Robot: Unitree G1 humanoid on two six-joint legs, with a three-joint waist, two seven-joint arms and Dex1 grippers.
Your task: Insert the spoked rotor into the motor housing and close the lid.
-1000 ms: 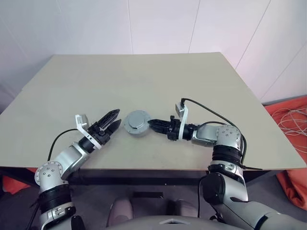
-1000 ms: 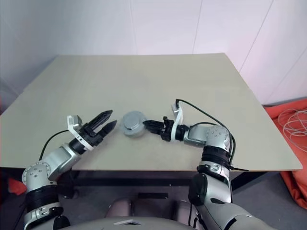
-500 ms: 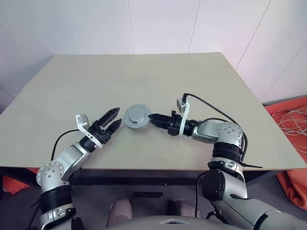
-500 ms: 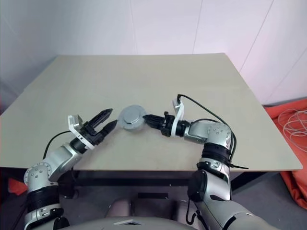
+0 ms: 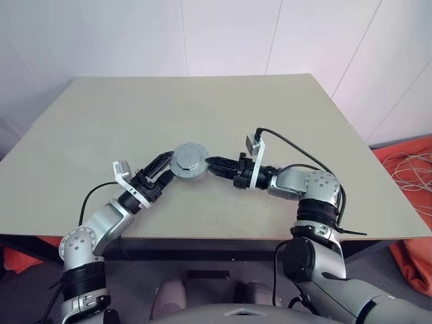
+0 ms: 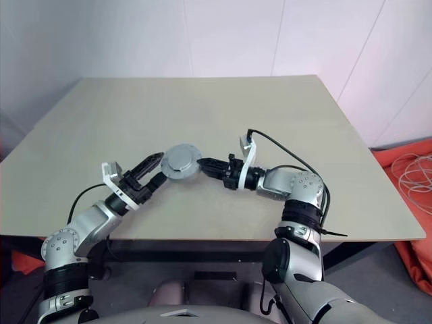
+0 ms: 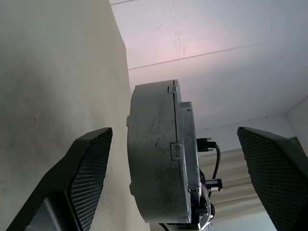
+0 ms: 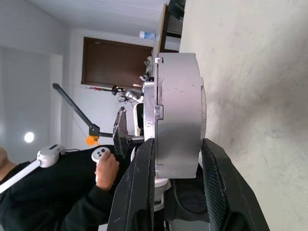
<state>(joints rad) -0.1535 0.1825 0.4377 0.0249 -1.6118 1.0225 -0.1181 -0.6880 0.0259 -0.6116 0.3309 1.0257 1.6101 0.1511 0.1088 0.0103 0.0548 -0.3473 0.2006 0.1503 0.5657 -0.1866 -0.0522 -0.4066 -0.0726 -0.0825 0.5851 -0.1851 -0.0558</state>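
The motor housing [image 5: 189, 160] is a round grey can held clear of the table [image 5: 202, 108], about level. The lid [image 6: 181, 162] closes it and its plain grey face looks up at me. A seam runs round the side of the housing [image 7: 153, 154]. My right gripper [image 5: 210, 163] is shut on its rim, one finger [image 8: 140, 192] on each flat side. My left gripper [image 5: 166, 167] stands open just beside the housing, which shows between its wide-spread fingers [image 7: 89, 178]. I cannot tell if they touch it. The spoked rotor is hidden.
The table's front edge [image 5: 216, 236] runs just below both arms. Orange cloth and white cables [image 5: 412, 175] lie on the floor at the right. A person's hand with a controller [image 8: 103, 163] shows in the right wrist view.
My right gripper has lifted the housing off the table and carried it up and left, keeping it about level, until it lies by the left gripper's tips. The left gripper has stayed open.
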